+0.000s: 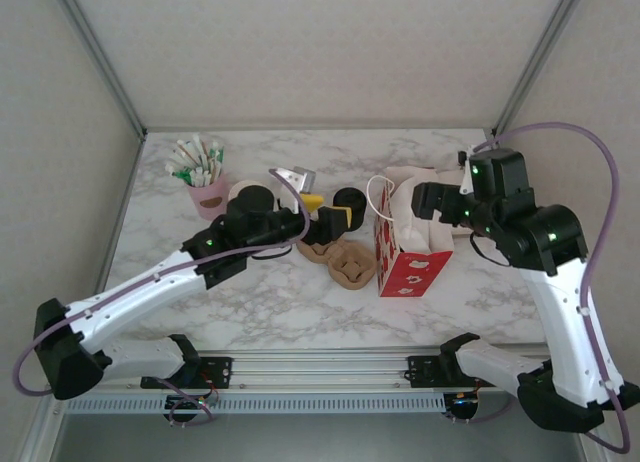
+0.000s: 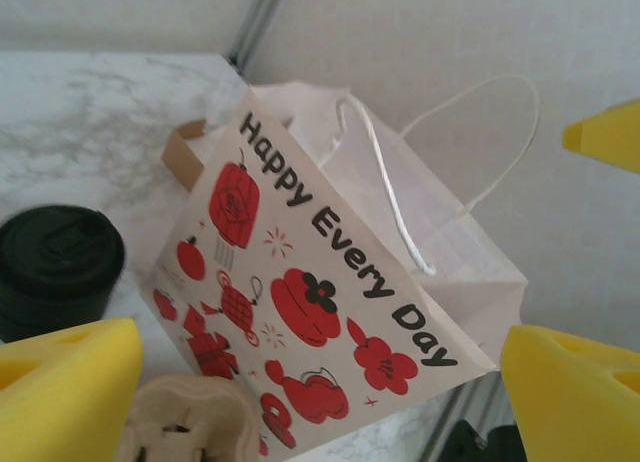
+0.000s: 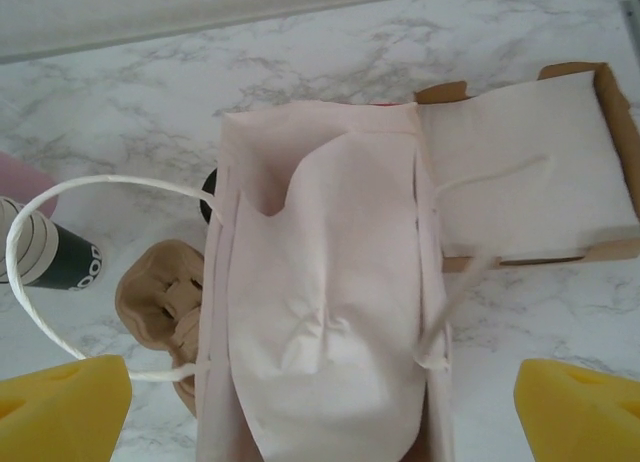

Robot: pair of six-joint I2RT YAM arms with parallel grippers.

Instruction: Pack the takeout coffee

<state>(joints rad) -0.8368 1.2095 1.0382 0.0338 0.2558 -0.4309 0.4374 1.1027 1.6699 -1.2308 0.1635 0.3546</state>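
The takeout coffee is in view. A white paper bag (image 1: 410, 267) printed with red shapes and "Happy Every Day" (image 2: 300, 302) stands open at the table's middle right, its pale inside (image 3: 320, 282) showing no cup. My left gripper (image 1: 325, 212) is open just left of the bag, above a brown pulp cup carrier (image 1: 345, 262); its yellow pads frame the bag's printed side (image 2: 320, 402) with nothing between them. My right gripper (image 1: 425, 200) hangs open over the bag's mouth (image 3: 320, 422), also with nothing in it.
The takeout coffee, a black lidded cup, sits behind the carrier (image 3: 155, 292). Further left are a stack of cream cups (image 3: 55, 257) and a pink cup of stirrers (image 1: 210, 194). A brown box of napkins (image 3: 520, 162) lies right of the bag.
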